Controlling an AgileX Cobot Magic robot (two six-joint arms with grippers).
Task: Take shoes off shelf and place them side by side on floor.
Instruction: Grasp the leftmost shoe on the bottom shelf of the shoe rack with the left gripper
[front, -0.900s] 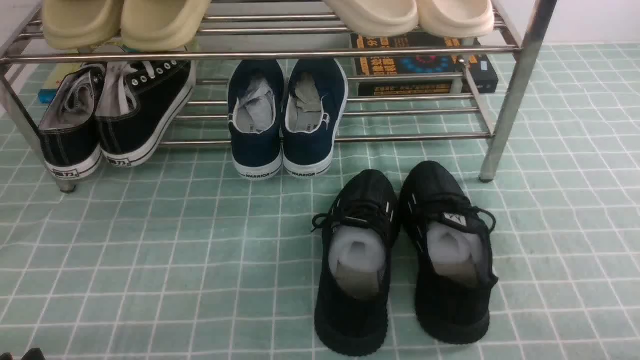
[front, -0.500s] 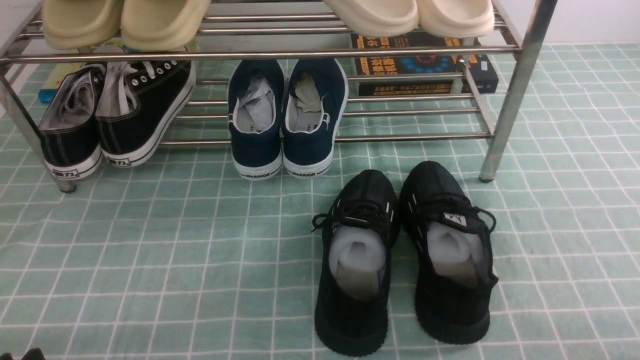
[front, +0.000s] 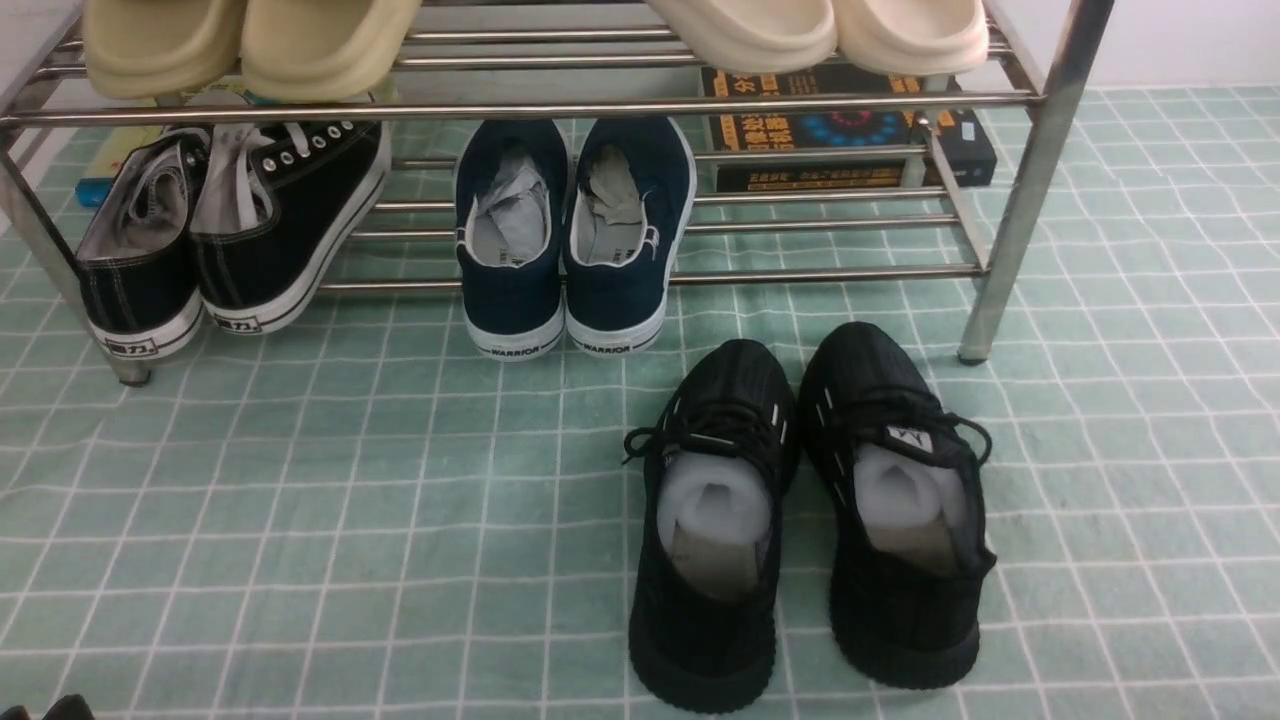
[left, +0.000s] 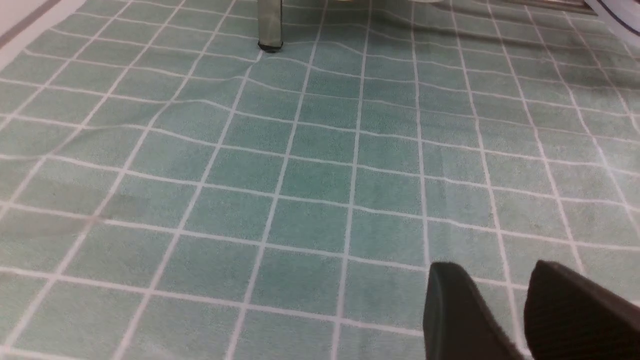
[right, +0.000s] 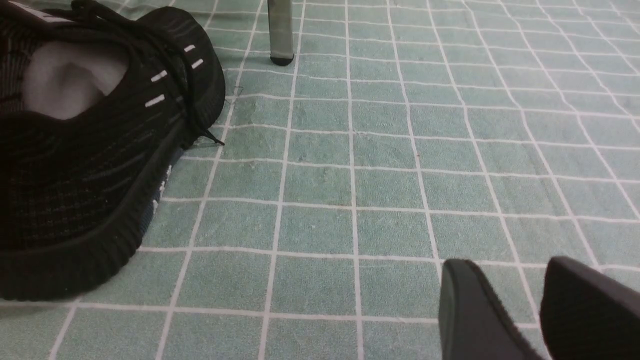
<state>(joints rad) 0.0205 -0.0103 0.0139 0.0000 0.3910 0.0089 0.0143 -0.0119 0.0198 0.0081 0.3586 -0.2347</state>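
A pair of black canvas sneakers with white laces sits on the lower tier of a chrome shelf, at its far left end, heels toward the camera and hanging over the nearest bar. The two shoes touch each other, and the right one angles off to the right. Navy slip-ons stand just to their right on the same tier, heels also jutting past the bar. Yellow slippers and cream slippers line the upper tier, and a dark printed box lies behind the shelf on the right.

On the pale green gridded floor, near the shelf's right leg, black knit sneakers stand side by side, toes pointing at the shelf (pale stuffing shows in both).

Neither arm touches any shoe. The left gripper hangs low over bare floor, its fingers apart with nothing between them. The right gripper hangs the same way, fingers spread and empty, just to the right of the knit pair.
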